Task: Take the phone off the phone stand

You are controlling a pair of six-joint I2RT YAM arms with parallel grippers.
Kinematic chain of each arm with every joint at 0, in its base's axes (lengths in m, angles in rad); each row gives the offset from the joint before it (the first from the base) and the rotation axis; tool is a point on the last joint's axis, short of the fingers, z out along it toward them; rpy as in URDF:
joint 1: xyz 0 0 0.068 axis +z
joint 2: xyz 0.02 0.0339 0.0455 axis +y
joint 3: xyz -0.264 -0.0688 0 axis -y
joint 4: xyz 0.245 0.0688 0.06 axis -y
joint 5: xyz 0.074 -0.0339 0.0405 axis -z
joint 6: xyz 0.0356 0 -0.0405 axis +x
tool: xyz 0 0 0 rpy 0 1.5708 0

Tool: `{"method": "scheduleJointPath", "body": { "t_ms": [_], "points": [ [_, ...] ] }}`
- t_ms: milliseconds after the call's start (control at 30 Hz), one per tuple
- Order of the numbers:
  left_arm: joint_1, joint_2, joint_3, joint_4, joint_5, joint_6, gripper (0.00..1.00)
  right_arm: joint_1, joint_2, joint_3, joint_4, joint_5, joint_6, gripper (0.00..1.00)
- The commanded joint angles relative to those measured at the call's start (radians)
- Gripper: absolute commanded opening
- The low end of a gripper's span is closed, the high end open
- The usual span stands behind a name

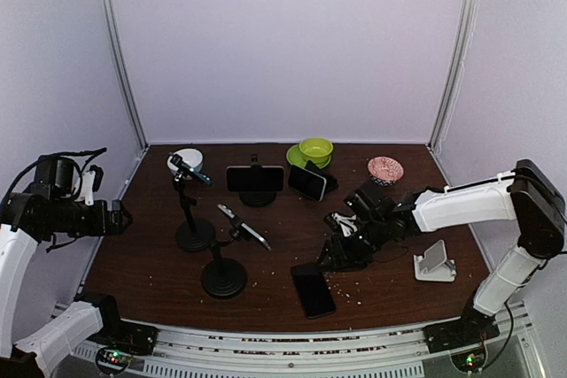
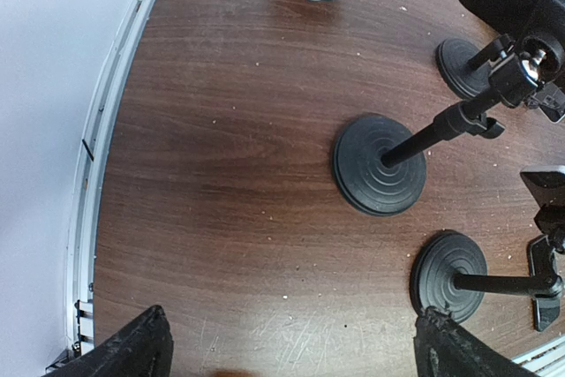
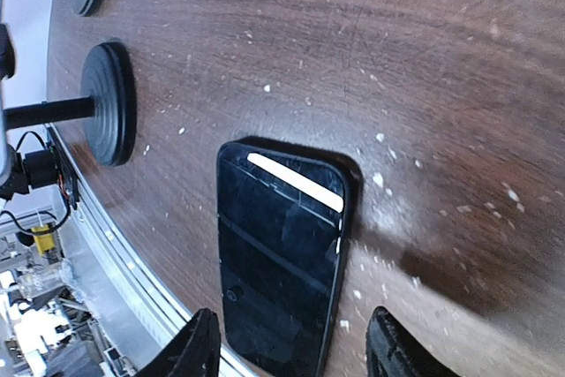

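Observation:
A black phone (image 1: 313, 290) lies flat on the brown table, screen up, near the front edge; the right wrist view shows it (image 3: 278, 258) up close. A white phone stand (image 1: 434, 263) sits empty to its right. My right gripper (image 1: 335, 257) hovers low just behind the phone, open. Its fingers straddle the phone's near end in the right wrist view (image 3: 296, 355) without gripping it. My left gripper (image 1: 120, 217) is far off at the table's left edge, open, with bare table between its fingers (image 2: 296, 346).
Two black round-base stands (image 1: 193, 235) (image 1: 223, 279) stand left of centre, the nearer one carrying a tilted phone (image 1: 244, 227). Further back are a phone on a stand (image 1: 255, 179), another leaning phone (image 1: 306, 182), a white bowl (image 1: 185, 160), a green bowl (image 1: 315, 148) and a patterned bowl (image 1: 385, 168).

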Motion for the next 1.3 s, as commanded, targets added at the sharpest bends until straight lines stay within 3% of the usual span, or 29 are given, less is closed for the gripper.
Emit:
{"method": "scheduleJointPath", "body": {
  "t_ms": [0, 267, 600, 967, 1167, 1267],
  "points": [
    [-0.006, -0.002, -0.008, 0.033, -0.001, -0.007, 0.98, 0.004, -0.124, 0.079, -0.196, 0.153, -0.092, 0.6],
    [-0.006, -0.021, -0.013, 0.038, 0.005, -0.01, 0.98, 0.002, -0.331, 0.35, -0.485, 0.331, -0.207, 0.76],
    [-0.045, -0.026, -0.03, 0.06, 0.017, -0.034, 0.98, 0.003, -0.49, 0.544, -0.581, 0.468, -0.204, 0.8],
    [-0.162, 0.006, 0.019, 0.053, -0.016, -0.047, 0.98, 0.003, -0.647, 0.523, -0.61, 0.644, -0.073, 0.81],
    [-0.174, -0.023, 0.172, -0.038, -0.146, -0.064, 0.98, 0.002, -0.7, 0.475, -0.569, 0.652, -0.144, 0.82],
    [-0.174, -0.008, 0.198, -0.093, -0.11, -0.088, 0.98, 0.0, -0.716, 0.471, -0.564, 0.692, -0.182, 0.99]
  ]
}}
